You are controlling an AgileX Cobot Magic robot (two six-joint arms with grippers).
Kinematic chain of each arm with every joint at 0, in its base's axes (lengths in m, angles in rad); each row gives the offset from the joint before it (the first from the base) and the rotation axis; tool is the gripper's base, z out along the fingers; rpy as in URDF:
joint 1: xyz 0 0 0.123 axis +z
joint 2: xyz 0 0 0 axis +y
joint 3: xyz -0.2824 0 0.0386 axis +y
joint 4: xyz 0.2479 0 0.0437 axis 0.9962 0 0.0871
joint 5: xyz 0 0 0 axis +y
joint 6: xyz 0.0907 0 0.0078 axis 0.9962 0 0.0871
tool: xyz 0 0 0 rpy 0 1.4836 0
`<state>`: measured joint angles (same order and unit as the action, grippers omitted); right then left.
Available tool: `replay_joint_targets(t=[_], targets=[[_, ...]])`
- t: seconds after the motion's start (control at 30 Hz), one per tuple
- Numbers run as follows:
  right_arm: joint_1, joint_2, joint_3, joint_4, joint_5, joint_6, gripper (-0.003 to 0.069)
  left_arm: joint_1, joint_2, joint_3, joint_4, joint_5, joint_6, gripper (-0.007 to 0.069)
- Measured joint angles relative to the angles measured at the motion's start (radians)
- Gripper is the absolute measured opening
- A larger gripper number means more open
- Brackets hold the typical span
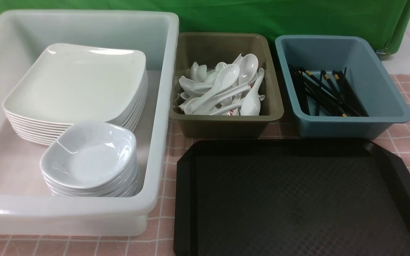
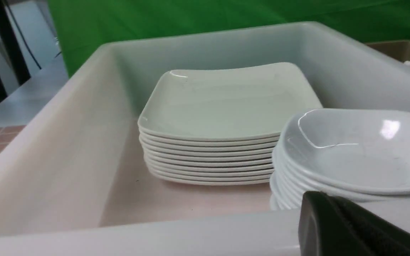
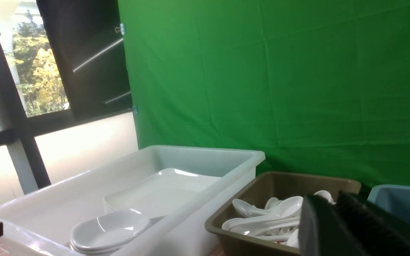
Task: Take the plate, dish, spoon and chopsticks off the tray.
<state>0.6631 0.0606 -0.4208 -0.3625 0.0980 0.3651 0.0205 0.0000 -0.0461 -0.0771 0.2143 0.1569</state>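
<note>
Black waffle-textured tray, cut corners, raised rim, bare surface | white tub: glossy rounded-square plates stacked, deeper pale dishes stacked in front | olive tub: white soup spoons heaped | blue tub: black gold-banded chopsticks | left gripper jaws together | right gripper jaw gap unclear

Tray before tubs; plates behind dishes
</note>
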Motion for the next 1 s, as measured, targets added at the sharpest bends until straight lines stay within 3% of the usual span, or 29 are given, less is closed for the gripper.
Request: replay_joint_targets(t=[0.27, 1.0], targets=[[0.0, 0.0, 0.0, 0.0, 0.003, 0.0, 0.0132, -0.043, 0.0, 0.052, 0.004, 0.005, 0.0, 0.0005], [0.0, 0.0, 0.0, 0.0, 0.003, 0.0, 0.018, -0.044, 0.0, 0.052, 0.019, 0.0, 0.0, 0.0005]])
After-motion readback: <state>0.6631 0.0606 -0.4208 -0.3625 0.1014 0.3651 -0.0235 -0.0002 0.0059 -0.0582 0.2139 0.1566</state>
